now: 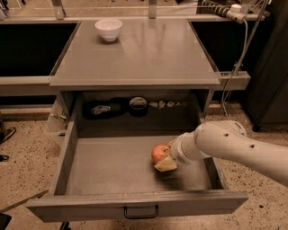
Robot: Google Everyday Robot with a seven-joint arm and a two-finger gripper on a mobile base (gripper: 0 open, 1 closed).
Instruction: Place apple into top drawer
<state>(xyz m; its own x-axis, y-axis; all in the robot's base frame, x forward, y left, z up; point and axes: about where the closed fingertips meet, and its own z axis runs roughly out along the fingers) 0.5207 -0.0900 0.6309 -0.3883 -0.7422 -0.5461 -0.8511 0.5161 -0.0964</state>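
The top drawer (108,164) is pulled wide open below the grey tabletop; its front panel has a small dark handle (141,212). The red-orange apple (159,153) is held low inside the drawer, right of its middle, just above or on the drawer floor. My gripper (164,157) reaches in from the right on a white arm and is shut on the apple, with one pale fingertip (165,164) showing under it.
A white bowl (108,29) stands at the back left of the grey tabletop (148,54). Dark objects (137,105) lie at the back behind the drawer. A white cable and power strip (234,9) hang at the right. Speckled floor surrounds the cabinet.
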